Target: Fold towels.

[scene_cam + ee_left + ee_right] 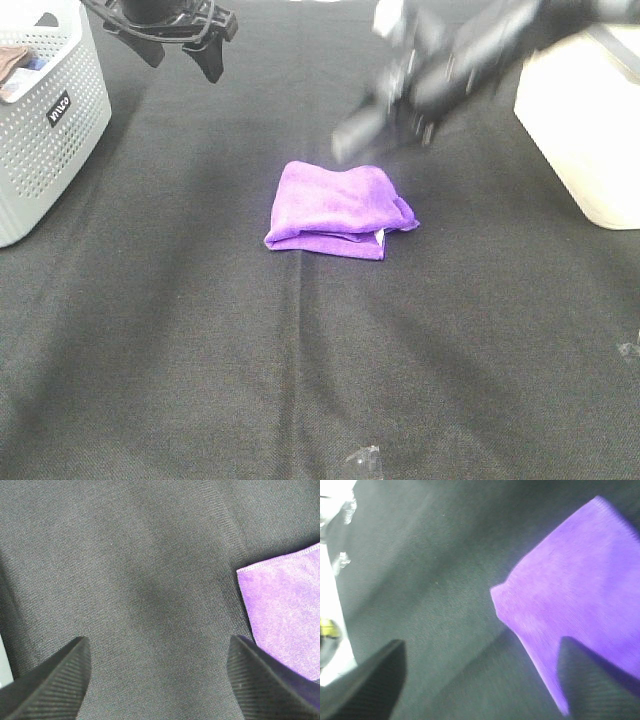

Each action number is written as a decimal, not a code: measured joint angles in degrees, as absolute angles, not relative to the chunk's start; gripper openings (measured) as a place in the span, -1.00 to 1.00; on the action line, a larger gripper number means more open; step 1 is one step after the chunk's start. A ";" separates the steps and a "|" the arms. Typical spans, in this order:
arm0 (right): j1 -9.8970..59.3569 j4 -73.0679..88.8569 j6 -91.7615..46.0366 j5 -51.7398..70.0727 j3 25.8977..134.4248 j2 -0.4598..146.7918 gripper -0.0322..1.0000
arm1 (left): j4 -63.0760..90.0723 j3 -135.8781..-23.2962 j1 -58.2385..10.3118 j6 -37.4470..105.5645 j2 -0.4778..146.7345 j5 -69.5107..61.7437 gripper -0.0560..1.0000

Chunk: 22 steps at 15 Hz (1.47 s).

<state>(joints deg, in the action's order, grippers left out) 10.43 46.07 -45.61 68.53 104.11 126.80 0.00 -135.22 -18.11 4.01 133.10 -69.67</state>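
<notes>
The purple towel (pixel 338 210) lies folded into a small rectangle in the middle of the black table, its white tag (pixel 380 236) at the front right corner. My left gripper (pixel 185 55) is open and empty, raised at the back left, well away from the towel; the left wrist view shows a stitched towel edge (pixel 287 615) off to one side. My right gripper (pixel 385 125) is blurred with motion, raised just behind the towel's back right edge. Its fingers (pixel 367 685) stand apart and empty over the towel (pixel 580 600).
A white perforated basket (pixel 45 120) stands at the back left with some items inside. A cream box (pixel 585 120) stands at the back right. Black cloth (pixel 200 350) covers the table. Small clear bits (pixel 362 462) lie at the front edge.
</notes>
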 joint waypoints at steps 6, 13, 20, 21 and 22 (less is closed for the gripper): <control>2.69 25.78 -21.31 68.87 104.11 112.07 0.72 | 0.00 -134.93 -10.54 2.12 126.74 -69.73 0.43; -8.37 22.29 -20.40 69.16 88.24 83.54 0.72 | 2.64 -108.98 0.06 2.35 100.44 -69.50 0.43; -8.37 21.03 -20.51 69.73 54.77 37.70 0.72 | -1.43 -61.19 1.72 2.98 53.92 -63.94 0.43; -8.37 21.03 -20.51 69.96 51.17 32.09 0.72 | -1.66 -56.09 1.72 2.98 47.21 -62.45 0.43; -8.37 21.03 -20.51 69.96 47.78 27.04 0.72 | -2.06 -51.34 1.72 2.98 39.82 -61.48 0.43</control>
<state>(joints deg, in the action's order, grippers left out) -8.37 21.03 -20.51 69.96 47.78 27.04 -2.06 -51.34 1.72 2.98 39.82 -61.48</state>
